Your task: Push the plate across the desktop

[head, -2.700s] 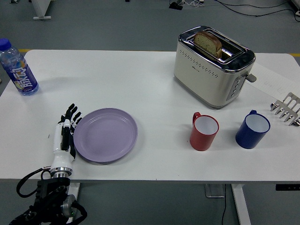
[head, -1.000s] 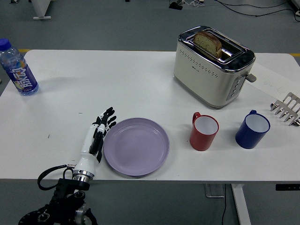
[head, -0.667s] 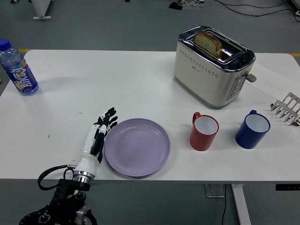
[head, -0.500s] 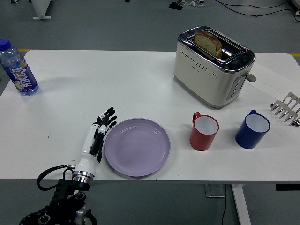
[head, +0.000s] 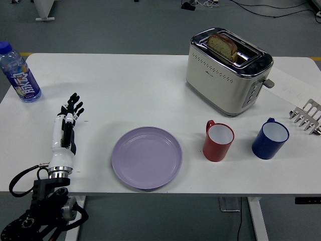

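Observation:
A lilac plate [head: 146, 157] lies flat on the white table [head: 135, 85], near the front edge and a little left of centre. My left hand [head: 67, 120] is over the table well to the left of the plate, apart from it, with its fingers straight and spread and holding nothing. Its white forearm [head: 61, 150] runs back to the table's front edge. My right hand is out of view.
A red mug [head: 217, 140] stands just right of the plate, a blue mug [head: 270, 138] beyond it. A cream toaster [head: 227, 70] with a bread slice [head: 222, 46] stands at the back right. A water bottle [head: 19, 74] stands far left. A metal rack [head: 306, 116] is at the right edge.
My left hand pushed the plate to the right across the table, then drew away to the left. The plate now lies still with a wide gap between it and the hand.

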`<action>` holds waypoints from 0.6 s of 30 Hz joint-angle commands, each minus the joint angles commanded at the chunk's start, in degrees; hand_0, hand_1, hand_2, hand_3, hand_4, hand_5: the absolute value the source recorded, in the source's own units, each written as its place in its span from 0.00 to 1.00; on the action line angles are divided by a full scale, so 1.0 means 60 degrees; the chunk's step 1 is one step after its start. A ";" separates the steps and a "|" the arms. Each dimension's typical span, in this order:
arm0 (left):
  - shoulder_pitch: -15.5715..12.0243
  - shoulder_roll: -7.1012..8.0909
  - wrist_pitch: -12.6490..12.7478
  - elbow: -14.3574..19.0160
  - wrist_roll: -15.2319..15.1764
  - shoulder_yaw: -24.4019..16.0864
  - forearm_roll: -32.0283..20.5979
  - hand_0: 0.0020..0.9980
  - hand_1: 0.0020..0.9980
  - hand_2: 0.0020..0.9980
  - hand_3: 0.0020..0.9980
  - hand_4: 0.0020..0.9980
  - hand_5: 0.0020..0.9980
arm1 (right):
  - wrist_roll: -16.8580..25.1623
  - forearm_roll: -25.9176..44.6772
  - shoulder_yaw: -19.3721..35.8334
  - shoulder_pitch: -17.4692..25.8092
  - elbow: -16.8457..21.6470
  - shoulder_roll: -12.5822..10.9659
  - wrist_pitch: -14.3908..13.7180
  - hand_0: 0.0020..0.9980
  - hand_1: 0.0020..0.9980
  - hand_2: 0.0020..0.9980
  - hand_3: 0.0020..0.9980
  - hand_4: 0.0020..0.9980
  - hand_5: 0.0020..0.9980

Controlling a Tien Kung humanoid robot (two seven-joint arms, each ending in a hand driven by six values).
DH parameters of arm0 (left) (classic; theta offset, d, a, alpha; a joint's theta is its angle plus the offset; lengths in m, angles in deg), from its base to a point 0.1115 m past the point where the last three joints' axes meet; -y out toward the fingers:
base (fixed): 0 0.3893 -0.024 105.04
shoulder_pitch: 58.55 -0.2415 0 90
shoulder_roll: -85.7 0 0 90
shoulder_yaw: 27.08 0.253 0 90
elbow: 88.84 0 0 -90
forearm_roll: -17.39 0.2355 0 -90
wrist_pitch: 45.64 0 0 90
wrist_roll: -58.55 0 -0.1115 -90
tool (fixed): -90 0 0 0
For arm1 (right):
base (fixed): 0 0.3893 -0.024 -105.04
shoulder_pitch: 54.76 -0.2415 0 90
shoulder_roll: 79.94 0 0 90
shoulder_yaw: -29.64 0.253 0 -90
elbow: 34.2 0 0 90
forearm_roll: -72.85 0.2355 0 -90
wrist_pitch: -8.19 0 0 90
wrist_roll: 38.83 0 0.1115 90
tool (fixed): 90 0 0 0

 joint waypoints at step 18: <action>-0.0248 0.0881 -0.3312 0.0403 0.3398 -0.4152 -0.0486 0.76 0.79 0.80 0.76 0.57 1.00 | -0.0012 -0.0009 0.0055 -0.0058 0.0000 -0.0017 -0.0005 0.64 0.61 0.67 0.60 0.19 0.11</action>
